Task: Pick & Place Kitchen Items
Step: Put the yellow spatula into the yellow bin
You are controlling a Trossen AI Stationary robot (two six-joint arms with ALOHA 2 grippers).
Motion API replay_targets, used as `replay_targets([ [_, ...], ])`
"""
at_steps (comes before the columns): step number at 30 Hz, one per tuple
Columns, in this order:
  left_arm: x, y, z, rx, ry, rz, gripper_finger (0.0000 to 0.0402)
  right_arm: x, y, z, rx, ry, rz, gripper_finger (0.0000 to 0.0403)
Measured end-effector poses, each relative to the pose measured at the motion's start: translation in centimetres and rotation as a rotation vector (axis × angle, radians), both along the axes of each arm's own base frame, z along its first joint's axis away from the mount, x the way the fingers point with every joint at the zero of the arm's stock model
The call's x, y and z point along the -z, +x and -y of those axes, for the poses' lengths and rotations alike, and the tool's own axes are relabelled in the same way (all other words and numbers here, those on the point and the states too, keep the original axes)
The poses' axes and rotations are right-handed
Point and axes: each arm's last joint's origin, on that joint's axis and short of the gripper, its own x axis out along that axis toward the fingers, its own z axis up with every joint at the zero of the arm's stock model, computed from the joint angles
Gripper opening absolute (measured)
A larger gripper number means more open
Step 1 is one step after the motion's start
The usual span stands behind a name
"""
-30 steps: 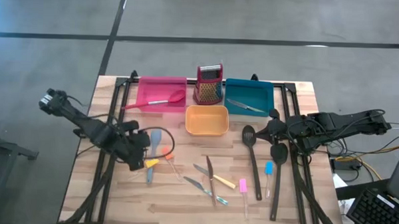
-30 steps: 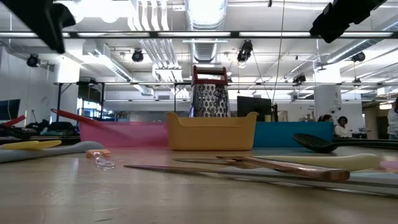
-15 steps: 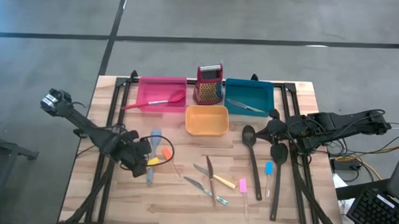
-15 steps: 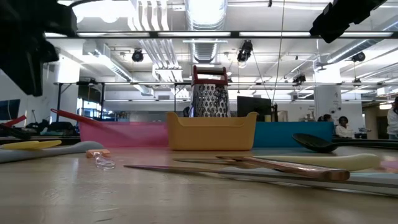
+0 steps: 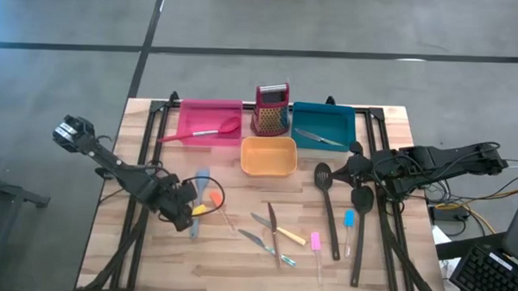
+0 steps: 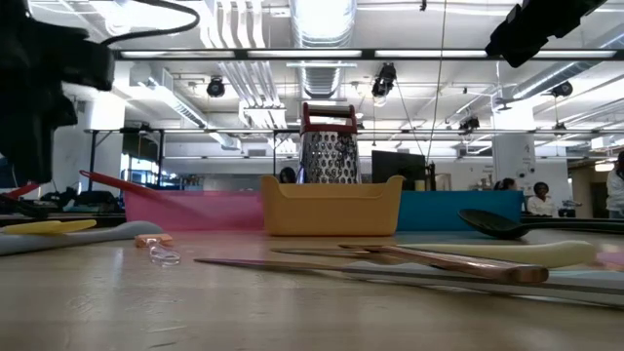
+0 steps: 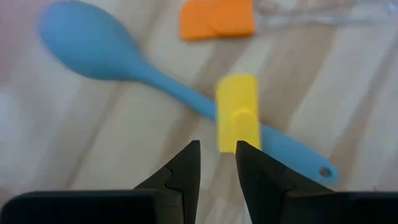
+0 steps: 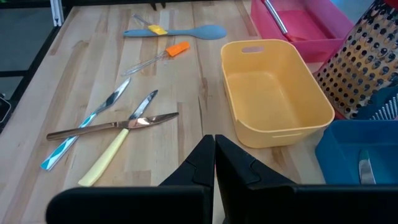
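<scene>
Two arms share your bench (image 5: 151,263). Your left end effector (image 5: 190,210) sits low near the left edge, its fingers (image 7: 186,171) a little apart right by the yellow piece (image 7: 237,121), which lies across the long blue spoon (image 7: 93,46); an orange piece (image 7: 216,18) lies just beyond. You have bare wood toward the front edge. Your right end effector (image 8: 214,155) waits by the right edge, fingers pressed together, holding nothing. Knives (image 5: 269,228) lie crossed mid-bench.
</scene>
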Motion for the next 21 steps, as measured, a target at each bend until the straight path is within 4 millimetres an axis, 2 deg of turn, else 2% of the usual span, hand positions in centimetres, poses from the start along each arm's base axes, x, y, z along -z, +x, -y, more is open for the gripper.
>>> replay_targets([
  [7, 1.4, 0.4, 0.6, 0.193, -0.072, 0.055, 0.0124, 0.0, 0.0, 0.0, 0.0, -0.001, 0.0, 0.0008],
  [16, 2.2, 0.2, 0.4, 0.179, -0.076, 0.052, 0.0167, 0.0, 0.0, 0.0, 0.0, 0.0, 0.0, 0.0008],
  [21, 2.9, -0.1, 0.2, 0.155, -0.077, 0.037, 0.0176, 0.0, 0.0, 0.0, 0.0, 0.0, 0.0, 0.0008],
])
